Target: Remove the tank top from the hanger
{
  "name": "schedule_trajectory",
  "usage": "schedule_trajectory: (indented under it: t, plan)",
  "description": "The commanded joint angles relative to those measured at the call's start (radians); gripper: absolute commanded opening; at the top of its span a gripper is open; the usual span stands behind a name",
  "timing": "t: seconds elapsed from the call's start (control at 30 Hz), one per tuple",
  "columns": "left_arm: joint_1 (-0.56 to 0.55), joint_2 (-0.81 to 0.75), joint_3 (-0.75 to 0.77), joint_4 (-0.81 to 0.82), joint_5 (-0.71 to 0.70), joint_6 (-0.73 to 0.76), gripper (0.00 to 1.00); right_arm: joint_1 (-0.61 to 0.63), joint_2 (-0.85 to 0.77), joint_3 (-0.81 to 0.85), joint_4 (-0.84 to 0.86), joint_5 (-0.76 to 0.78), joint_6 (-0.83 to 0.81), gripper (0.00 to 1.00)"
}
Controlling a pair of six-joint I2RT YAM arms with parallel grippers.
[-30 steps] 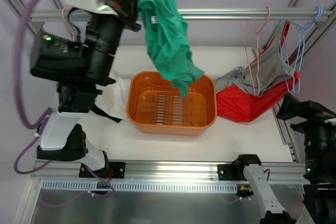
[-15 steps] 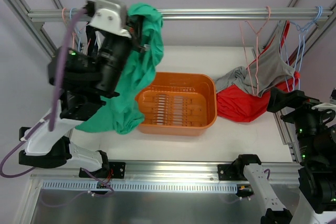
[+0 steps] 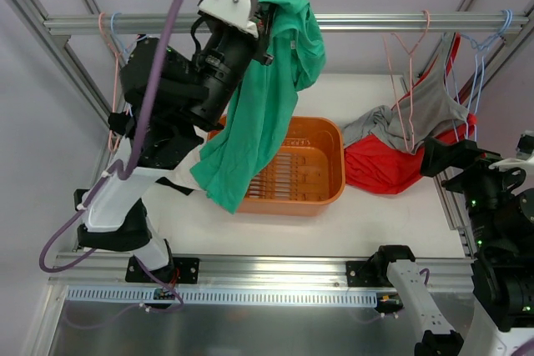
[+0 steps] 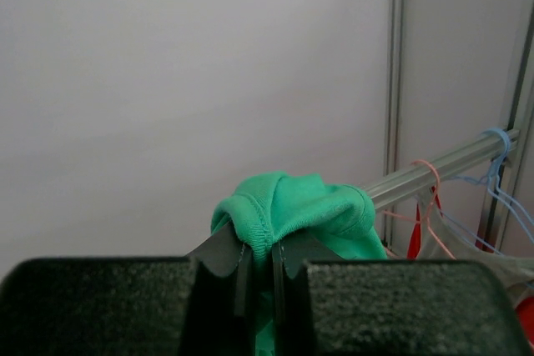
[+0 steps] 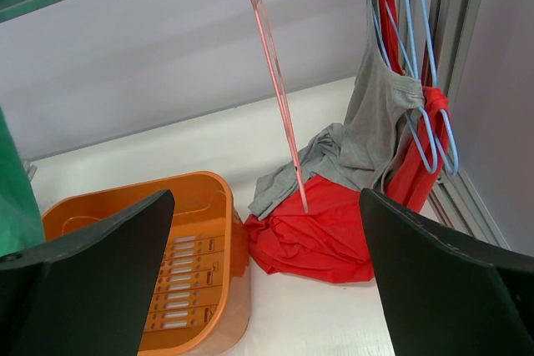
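Observation:
My left gripper is shut on a fold of the green tank top and holds it high, next to the rail. The top hangs free down to the front left corner of the orange basket. No hanger shows in it. In the left wrist view the jaws pinch its hemmed edge. Pink and blue hangers hang at the rail's left end. My right gripper is open and empty at the right edge, also in its own view.
A pink hanger and blue hangers hang at the rail's right end, with a grey top and a red garment drooping onto the table. The right wrist view shows the basket, the red garment and the grey top.
My left arm has swung the green top to the right and a little down, close to the rail. My right arm has barely shifted.

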Motion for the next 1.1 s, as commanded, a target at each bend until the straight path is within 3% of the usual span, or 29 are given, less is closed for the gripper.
schedule_trajectory:
  t: [0.0, 0.23, 0.67, 0.73, 0.77, 0.83, 0.87, 1.07]
  plan:
    - [0.018, -0.033, 0.063, 0.057, 0.119, 0.012, 0.0, 0.007, 0.03, -0.011, 0.05, -0.005, -0.008, 1.0]
    - [0.143, 0.033, 0.078, 0.06, 0.211, -0.046, 0.0, 0.007, 0.034, -0.034, 0.05, -0.015, -0.016, 0.99]
    - [0.209, -0.199, -0.623, 0.063, 0.112, -0.416, 0.0, 0.005, 0.076, -0.017, -0.025, -0.087, -0.093, 1.0]
    - [0.209, -0.252, -0.728, 0.059, 0.102, -0.462, 0.13, 0.005, 0.082, -0.014, -0.036, -0.08, -0.105, 0.99]
    - [0.209, -0.269, -0.762, 0.057, 0.107, -0.492, 0.38, 0.005, 0.088, -0.009, -0.051, -0.072, -0.11, 0.99]
    - [0.209, -0.329, -0.851, 0.051, 0.136, -0.551, 0.69, 0.005, 0.1, 0.006, -0.068, -0.067, -0.133, 1.0]
    - [0.209, -0.348, -0.876, 0.031, 0.157, -0.59, 0.98, 0.005, 0.119, 0.029, -0.077, -0.061, -0.143, 0.99]
    - [0.208, -0.486, -1.019, -0.125, 0.338, -0.759, 0.99, 0.005, 0.238, 0.14, -0.157, 0.062, -0.229, 0.97]
